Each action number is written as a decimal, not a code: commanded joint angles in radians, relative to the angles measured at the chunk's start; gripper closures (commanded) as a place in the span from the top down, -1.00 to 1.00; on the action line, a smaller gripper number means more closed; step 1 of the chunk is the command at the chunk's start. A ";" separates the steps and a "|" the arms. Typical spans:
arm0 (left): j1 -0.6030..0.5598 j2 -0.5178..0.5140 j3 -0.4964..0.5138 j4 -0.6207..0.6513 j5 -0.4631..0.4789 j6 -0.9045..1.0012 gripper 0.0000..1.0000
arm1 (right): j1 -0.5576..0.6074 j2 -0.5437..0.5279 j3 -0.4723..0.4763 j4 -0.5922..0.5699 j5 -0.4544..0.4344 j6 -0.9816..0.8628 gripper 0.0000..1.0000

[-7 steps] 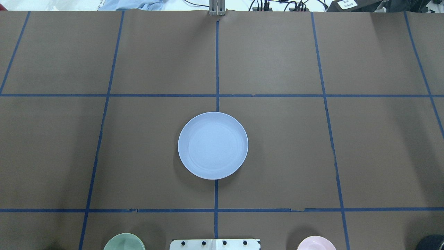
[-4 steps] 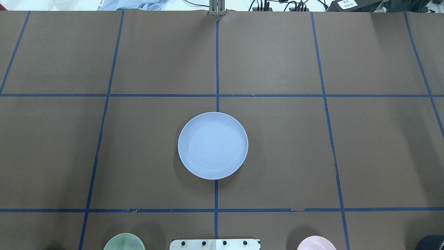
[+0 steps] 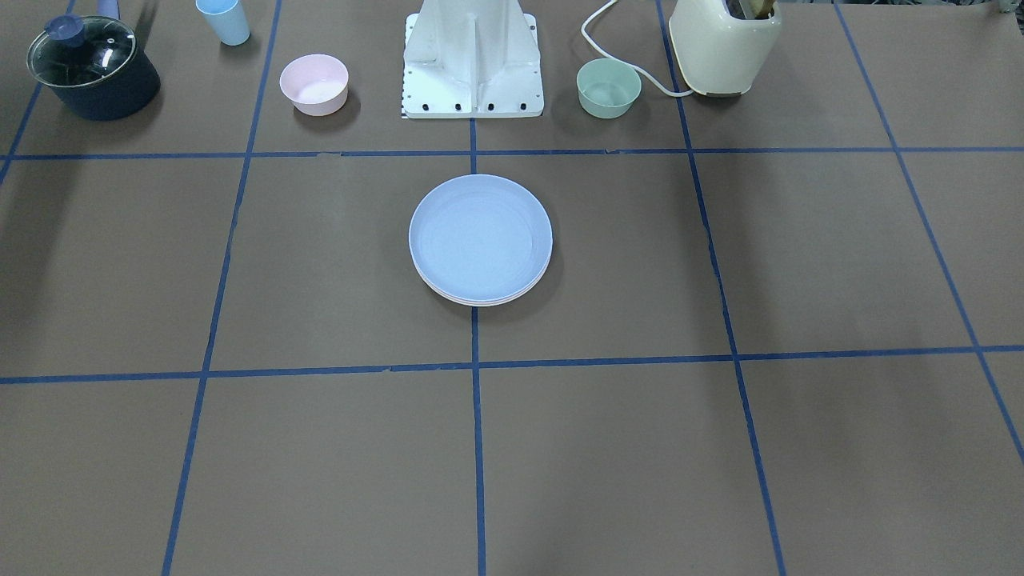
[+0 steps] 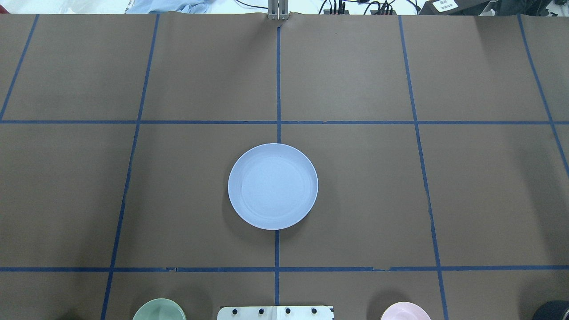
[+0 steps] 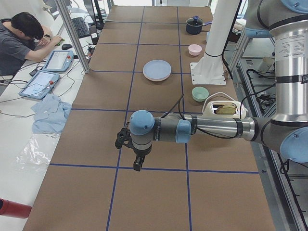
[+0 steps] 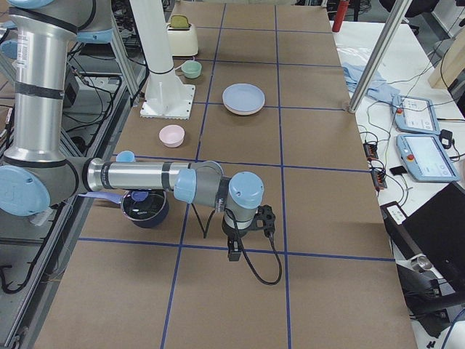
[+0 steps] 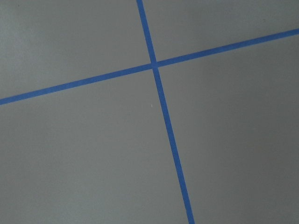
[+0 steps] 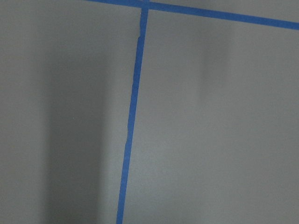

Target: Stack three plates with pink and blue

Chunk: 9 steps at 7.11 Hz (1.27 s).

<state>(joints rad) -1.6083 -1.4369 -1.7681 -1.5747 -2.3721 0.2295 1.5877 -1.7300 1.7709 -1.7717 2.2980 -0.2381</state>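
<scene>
The light blue plate [image 4: 273,186] lies on top of a stack at the table's middle. In the front-facing view [image 3: 480,238], thin pale rims of the plates under it [image 3: 480,302] show at its near edge; their colours are hard to tell. The pink and cream plates are otherwise hidden. My left gripper [image 5: 137,163] hangs over bare table far from the stack, and shows only in the exterior left view. My right gripper [image 6: 234,249] hangs over bare table at the other end, and shows only in the exterior right view. I cannot tell if either is open or shut.
Near the robot base [image 3: 473,60] stand a small pink bowl [image 3: 314,83], a small green bowl [image 3: 609,87], a dark lidded pot [image 3: 94,68], a blue cup [image 3: 224,20] and a cream toaster [image 3: 724,44]. An operator [image 5: 19,41] sits beyond the table's far edge.
</scene>
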 commanded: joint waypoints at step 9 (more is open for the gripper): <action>-0.001 0.015 0.001 -0.002 0.010 0.001 1.00 | -0.002 0.029 0.059 0.049 0.006 0.069 1.00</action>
<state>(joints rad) -1.6092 -1.4241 -1.7671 -1.5769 -2.3623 0.2307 1.5862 -1.6995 1.8305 -1.7244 2.3040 -0.1690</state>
